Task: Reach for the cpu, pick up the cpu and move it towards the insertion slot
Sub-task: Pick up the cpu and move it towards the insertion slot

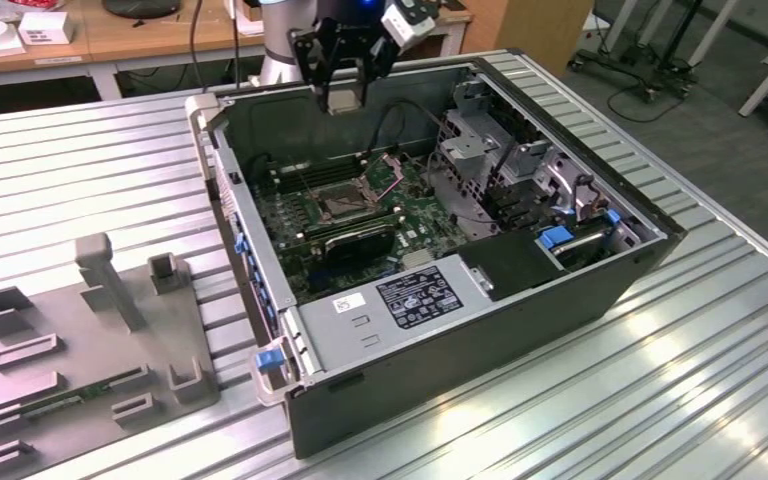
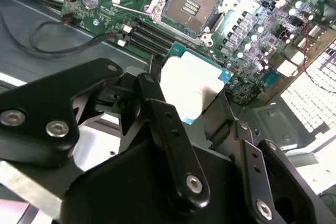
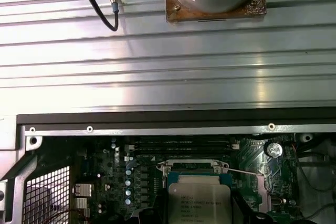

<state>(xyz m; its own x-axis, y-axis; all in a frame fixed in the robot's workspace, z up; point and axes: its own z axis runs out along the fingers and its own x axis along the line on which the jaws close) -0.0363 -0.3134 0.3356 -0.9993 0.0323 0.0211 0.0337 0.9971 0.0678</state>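
The tool (image 2: 197, 103) grips the cpu (image 2: 190, 87) flat by its edges, poised above the open slot (image 2: 190, 4), so it can seat squarely

A ribbed metal table (image 1: 704, 400) fills most of the exterior view and shines with light at 5 o'clock. At 11 o'clock stands a wooden desk (image 1: 131, 40) with white boxes (image 1: 43, 27). At 2 o'clock is grey floor (image 1: 704, 110) with the legs of wheeled stands (image 1: 651, 70).
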